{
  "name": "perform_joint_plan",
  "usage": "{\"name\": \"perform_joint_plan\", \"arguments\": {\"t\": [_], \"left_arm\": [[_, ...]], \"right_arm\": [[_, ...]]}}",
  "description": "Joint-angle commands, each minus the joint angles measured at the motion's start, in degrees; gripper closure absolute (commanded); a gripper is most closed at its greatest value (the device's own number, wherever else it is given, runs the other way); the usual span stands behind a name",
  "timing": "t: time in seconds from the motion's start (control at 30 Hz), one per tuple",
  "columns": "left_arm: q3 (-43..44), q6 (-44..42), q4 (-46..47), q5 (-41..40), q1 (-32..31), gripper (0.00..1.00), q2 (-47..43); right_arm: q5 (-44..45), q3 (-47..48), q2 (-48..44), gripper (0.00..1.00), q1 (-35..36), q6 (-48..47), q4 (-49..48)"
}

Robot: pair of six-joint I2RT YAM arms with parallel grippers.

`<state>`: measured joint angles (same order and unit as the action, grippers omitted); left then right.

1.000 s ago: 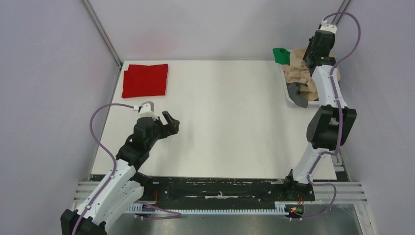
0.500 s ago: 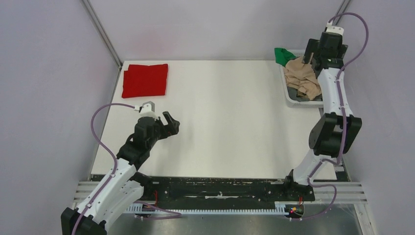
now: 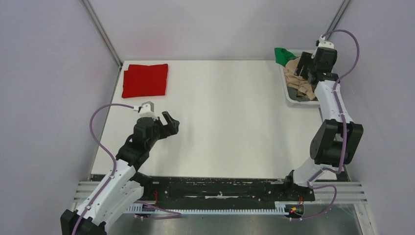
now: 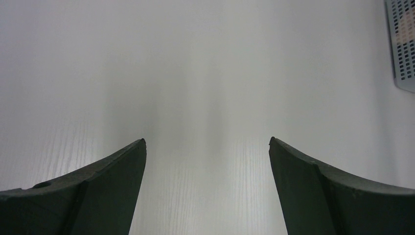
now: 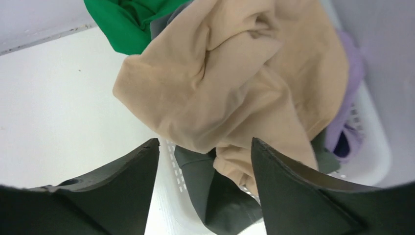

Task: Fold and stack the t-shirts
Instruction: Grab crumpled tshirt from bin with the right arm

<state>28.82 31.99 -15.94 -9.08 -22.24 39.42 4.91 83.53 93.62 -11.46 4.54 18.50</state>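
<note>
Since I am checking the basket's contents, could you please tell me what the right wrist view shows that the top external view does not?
Right wrist only: a lilac cloth beside the beige t-shirt. Top external only: the folded red t-shirt at the far left corner of the table, and the open left claw. Both: the beige t-shirt, green cloth, white basket and open right claw.

The crumpled t-shirt [image 5: 235, 83] lay in the basket [image 5: 374, 142] under the right claw [image 5: 204, 142] — the folded t-shirt [image 3: 145, 80] on the table [image 3: 230, 122], beyond the left claw [image 3: 169, 122], leftward.
</note>
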Motion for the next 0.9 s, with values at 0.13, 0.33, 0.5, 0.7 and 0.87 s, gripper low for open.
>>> {"name": "perform_joint_plan", "arguments": {"t": [0.13,0.33,0.5,0.7,0.87], "left_arm": [[1.9,-2.1,1.0,-1.7,0.1,0.00,-0.7],[2.0,-2.2,0.7,-2.1,0.1,0.00,-0.8],[2.0,-2.1,0.6,-2.2,0.1,0.00,-1.1],[1.9,-1.9,0.8,-1.8,0.1,0.00,-1.1],[1.9,-1.7,0.8,-1.6,0.1,0.00,-1.2]], "right_arm": [[2.4,4.1,7.0,0.41,0.3,4.4,-3.3],[2.5,5.6,9.6,0.73,0.3,5.8,-5.1],[2.9,5.3,6.8,0.96,0.2,5.5,-6.1],[7.5,10.2,2.5,0.97,0.2,3.0,-5.4],[11.8,15.7,0.2,0.99,0.1,1.1,-7.7]]}}
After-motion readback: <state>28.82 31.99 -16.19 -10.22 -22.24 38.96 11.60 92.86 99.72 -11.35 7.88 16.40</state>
